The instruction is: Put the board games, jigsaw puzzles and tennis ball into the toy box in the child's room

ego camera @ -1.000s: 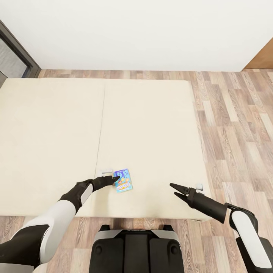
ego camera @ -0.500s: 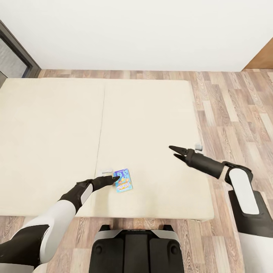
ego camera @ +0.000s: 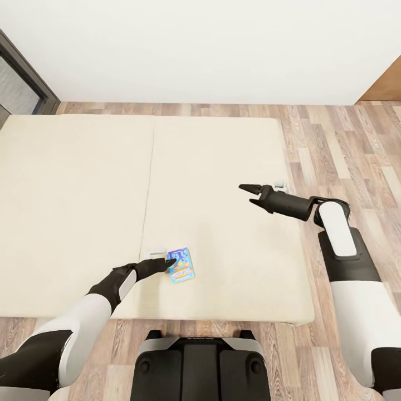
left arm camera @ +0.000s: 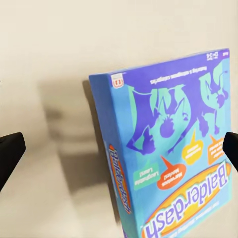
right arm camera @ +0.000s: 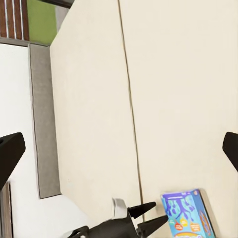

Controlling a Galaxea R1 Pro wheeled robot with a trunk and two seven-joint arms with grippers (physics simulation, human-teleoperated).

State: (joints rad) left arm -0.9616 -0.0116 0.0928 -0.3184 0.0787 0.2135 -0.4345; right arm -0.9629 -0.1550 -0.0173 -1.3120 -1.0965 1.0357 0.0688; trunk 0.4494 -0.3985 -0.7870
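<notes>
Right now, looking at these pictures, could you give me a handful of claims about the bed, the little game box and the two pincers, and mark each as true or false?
1. The teal-blue board game lies flat on the bed. True.
2. The left pincer is beside the board game with its fingers apart. True.
3. The right pincer holds a tennis ball. False: it is open and empty, held over the mattress.
4. The board game sits on the wood floor. False: it rests on the cream mattress near the bed's near edge.
5. The mattress shows a seam dividing it into two parts. True.
</notes>
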